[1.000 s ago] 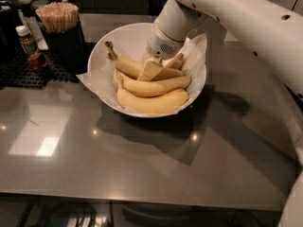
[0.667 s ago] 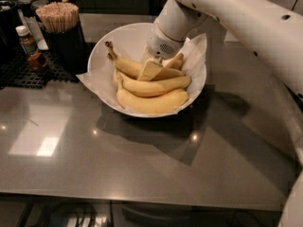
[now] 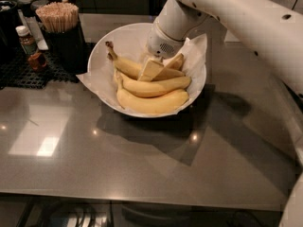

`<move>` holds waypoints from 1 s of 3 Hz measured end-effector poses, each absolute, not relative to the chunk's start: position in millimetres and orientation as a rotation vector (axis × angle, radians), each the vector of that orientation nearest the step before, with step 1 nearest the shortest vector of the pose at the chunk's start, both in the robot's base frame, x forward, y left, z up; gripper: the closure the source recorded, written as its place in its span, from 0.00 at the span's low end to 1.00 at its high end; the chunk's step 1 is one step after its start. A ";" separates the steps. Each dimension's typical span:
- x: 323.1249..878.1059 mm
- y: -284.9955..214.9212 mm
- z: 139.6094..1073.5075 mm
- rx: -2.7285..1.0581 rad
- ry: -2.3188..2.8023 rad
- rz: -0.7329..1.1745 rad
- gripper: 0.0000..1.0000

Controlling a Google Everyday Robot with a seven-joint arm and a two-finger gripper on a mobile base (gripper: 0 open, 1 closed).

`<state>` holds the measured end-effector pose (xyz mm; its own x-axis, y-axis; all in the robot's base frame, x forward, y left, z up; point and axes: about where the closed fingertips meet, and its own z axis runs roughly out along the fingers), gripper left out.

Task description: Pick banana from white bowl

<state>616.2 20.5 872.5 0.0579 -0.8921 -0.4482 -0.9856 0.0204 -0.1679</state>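
Note:
The white bowl point(image 3: 118, 39), lined with crinkled white paper, stands on the grey table and holds three yellow bananas. The front banana point(image 3: 151, 103) lies along the near rim, a second banana point(image 3: 154, 86) lies just behind it, and the rearmost banana point(image 3: 125, 65) points its stem up and left. My gripper point(image 3: 163, 69) reaches down into the bowl from the upper right, on the white arm point(image 3: 246, 18). It is opening just above the rearmost banana.
A dark cup of wooden sticks point(image 3: 59, 25) stands just left of the bowl. Beside it on a black mat is a small brown bottle point(image 3: 28, 44). The table's near edge point(image 3: 142, 200) runs along the bottom, and the arm's shadow falls right of the bowl.

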 end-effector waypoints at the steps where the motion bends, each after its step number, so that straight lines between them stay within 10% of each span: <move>1: 614.3 18.0 900.9 -1.899 1.846 0.213 0.00; 3: 598.6 16.1 978.3 -1.853 1.774 0.010 0.00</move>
